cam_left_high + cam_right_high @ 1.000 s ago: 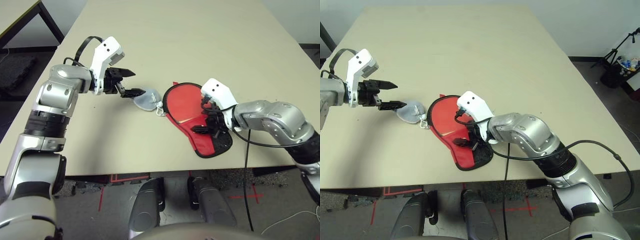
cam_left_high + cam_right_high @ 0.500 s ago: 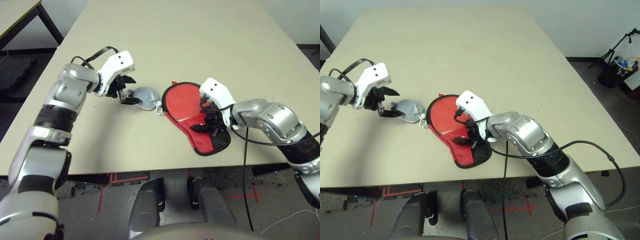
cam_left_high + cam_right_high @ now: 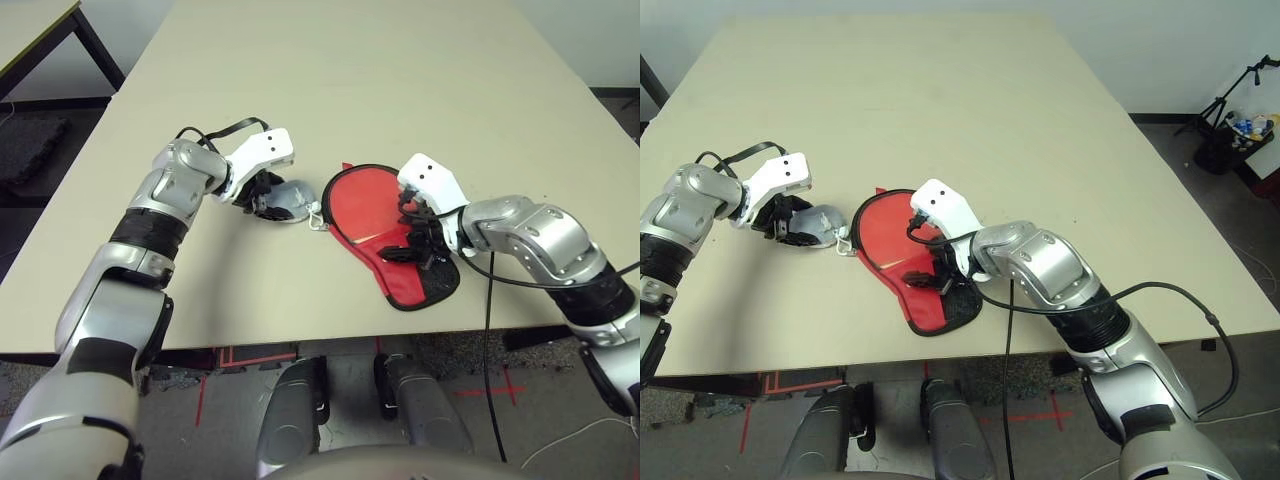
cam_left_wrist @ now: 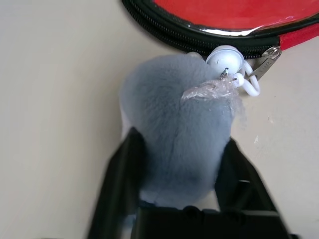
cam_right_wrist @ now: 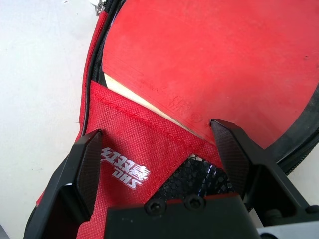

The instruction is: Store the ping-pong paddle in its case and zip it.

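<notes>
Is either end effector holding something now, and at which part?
The left end effector grips the fuzzy grey pouch by its end away from the clip. The right end effector is open over the case, holding nothing.

You have two arms of brushed silver shells, each broken by black ribbed bands at the joints. Behind the left pincer sits a white angular housing with two small dark dots; a flat black cable loops back from it toward the forearm. Behind the right pincer there is a matching white housing with two dots, and a thin black cable trails down from the forearm behind it. At the base of the right pincer's matte black fingers, two black hex screws sit side by side.
</notes>
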Available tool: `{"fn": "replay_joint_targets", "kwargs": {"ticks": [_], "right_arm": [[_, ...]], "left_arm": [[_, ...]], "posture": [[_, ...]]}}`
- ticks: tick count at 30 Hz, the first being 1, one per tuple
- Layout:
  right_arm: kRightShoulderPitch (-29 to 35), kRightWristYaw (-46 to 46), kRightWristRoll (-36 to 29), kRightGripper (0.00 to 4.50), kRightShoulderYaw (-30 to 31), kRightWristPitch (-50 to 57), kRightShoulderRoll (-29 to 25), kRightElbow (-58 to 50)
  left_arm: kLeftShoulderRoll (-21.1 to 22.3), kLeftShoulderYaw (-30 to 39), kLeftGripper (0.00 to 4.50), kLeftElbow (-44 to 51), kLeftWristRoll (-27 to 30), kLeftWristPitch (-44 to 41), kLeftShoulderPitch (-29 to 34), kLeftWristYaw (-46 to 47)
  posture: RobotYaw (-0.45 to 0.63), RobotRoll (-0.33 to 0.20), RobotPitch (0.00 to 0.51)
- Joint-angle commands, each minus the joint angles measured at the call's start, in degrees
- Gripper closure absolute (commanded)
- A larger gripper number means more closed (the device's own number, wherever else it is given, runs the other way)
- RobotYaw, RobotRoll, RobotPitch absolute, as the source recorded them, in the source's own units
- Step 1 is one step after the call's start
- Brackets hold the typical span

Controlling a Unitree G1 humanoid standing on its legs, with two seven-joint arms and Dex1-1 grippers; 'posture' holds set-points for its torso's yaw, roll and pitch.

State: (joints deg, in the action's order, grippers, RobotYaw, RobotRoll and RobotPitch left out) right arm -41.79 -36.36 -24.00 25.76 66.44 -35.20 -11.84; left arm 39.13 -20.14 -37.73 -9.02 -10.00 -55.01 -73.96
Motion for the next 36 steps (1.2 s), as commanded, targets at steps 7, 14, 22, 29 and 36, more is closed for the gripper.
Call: {"fn": "replay_joint_targets", "kwargs": {"ticks": [7,14,22,29,36], "right_arm": [[1.9,-1.2,1.9,0.00,0.4,1.4,0.0,1.2],[2.8,-1.5,3.5,0.00,1.4,1.2,-0.1,0.8],[4.0,-2.1,6.4,0.00,3.7,-0.1,-0.6,-0.5],[4.5,-2.7,7.9,0.00,4.5,-0.1,0.1,-0.9],[4.8,-3.2,8.7,0.00,5.3,-0.1,1.3,-0.7]], "left_arm": [[-2.5,-0.8,4.26,-13.8,-5.3,6.7,-6.5,7.8],[-9.0,-0.9,4.27,-30.2,-10.6,11.9,-15.0,26.7],[-16.5,-0.1,4.27,-37.8,-13.8,11.0,-19.7,42.8],[-20.9,1.2,4.27,-39.7,-14.4,9.9,-21.2,51.8],[-26.2,2.1,4.27,-40.6,-15.1,9.3,-22.8,58.1]], "posture": [[-0.08,0.000,0.175],[-0.08,0.000,0.186],[-0.10,0.000,0.204],[-0.11,0.000,0.219],[-0.12,0.000,0.244]]}}
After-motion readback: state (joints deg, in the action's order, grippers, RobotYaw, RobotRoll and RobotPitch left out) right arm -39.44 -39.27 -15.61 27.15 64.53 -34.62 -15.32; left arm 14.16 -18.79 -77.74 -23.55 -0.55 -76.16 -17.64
